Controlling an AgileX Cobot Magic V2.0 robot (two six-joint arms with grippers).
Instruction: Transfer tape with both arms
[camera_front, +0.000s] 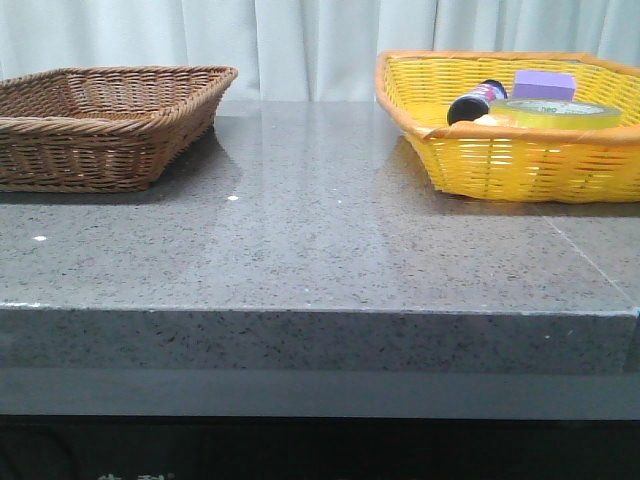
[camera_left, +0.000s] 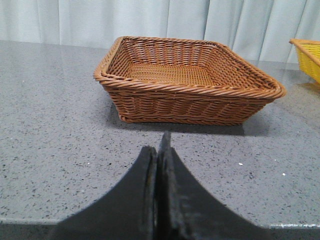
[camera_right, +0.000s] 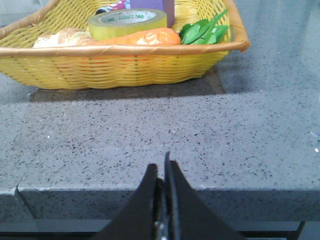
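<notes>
The tape (camera_front: 556, 113), a wide yellowish roll with a white core, lies flat in the yellow basket (camera_front: 520, 165) at the right rear of the table; the right wrist view shows the tape (camera_right: 127, 22) behind an orange carrot. Neither arm appears in the front view. My left gripper (camera_left: 159, 150) is shut with nothing in it, low over the table's front, facing the brown basket (camera_left: 185, 95). My right gripper (camera_right: 161, 167) is shut and empty too, near the table's front edge, well short of the yellow basket (camera_right: 120, 65).
The yellow basket also holds a purple block (camera_front: 544, 84), a dark bottle (camera_front: 474, 103), a carrot (camera_right: 145, 37) with green leaves (camera_right: 202, 31) and a pale bread-like item (camera_right: 62, 36). The brown wicker basket (camera_front: 100, 125) stands at the left rear. A curtain hangs behind the table.
</notes>
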